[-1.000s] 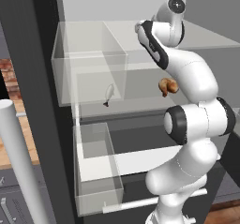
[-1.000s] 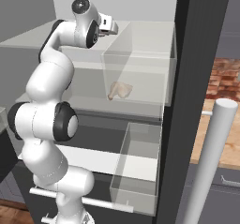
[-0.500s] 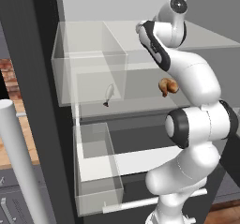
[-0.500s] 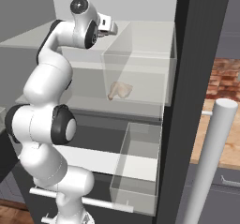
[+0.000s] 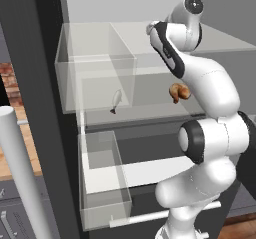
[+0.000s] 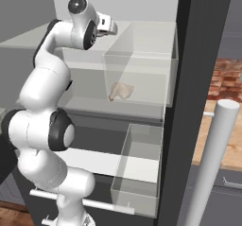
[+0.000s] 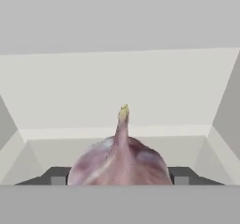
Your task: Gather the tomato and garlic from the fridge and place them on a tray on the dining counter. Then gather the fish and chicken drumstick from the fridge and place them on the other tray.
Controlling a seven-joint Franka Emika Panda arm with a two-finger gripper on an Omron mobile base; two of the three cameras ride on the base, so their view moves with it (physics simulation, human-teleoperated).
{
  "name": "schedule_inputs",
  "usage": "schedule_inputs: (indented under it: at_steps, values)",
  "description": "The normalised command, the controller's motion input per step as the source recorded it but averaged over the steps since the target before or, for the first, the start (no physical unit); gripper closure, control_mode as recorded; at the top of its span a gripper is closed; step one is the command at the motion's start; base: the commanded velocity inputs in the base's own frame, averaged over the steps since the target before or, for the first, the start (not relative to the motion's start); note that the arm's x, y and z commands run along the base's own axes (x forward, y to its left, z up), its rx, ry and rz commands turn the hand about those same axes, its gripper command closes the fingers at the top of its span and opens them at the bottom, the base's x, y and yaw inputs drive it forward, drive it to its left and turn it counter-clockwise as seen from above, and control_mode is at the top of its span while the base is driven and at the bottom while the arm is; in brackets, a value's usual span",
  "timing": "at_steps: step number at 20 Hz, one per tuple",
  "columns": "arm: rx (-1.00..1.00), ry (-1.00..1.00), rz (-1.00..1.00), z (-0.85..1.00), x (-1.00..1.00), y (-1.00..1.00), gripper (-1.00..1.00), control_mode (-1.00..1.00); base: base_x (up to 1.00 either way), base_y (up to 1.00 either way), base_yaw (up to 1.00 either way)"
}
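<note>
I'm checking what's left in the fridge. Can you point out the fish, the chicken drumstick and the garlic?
fish (image 5: pixel 115 101): left base view, middle of its body, on the middle shelf.
chicken drumstick (image 6: pixel 121 91): right base view, its meaty end, same shelf.
garlic (image 7: pixel 120 161): hand view, the bulb's body, between the finger tips.

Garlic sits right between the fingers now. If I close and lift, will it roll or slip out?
The garlic looks round and bulbous, so it may roll if nudged. Its tapering stem offers little to hold; the wide body between the fingertips probably suits the gripper better. Its smooth skin could slip.
</note>
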Motion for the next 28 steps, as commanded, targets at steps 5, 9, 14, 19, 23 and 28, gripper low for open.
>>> schedule_inputs:
  at_steps: [5,9,14,19,23,28]
  values:
    - [0.0,-0.04,0.0,0.08,-0.74,-0.01,1.0,-1.0,0.0,0.0,0.0]
    - [0.0,0.0,0.0,0.06,-1.0,-0.07,1.0,-1.0,0.0,0.0,0.0]
    - [0.0,0.02,0.0,0.1,-1.0,0.0,1.0,-1.0,0.0,0.0,0.0]
    - [-0.02,0.06,0.0,0.02,-1.0,0.0,1.0,-1.0,0.0,0.0,0.0]
    - [-0.08,0.12,0.0,-0.02,-0.99,0.1,1.0,-1.0,0.0,0.0,0.0]
    - [-0.1,0.15,0.0,-0.25,-0.91,0.2,1.0,-1.0,0.0,0.0,0.0]
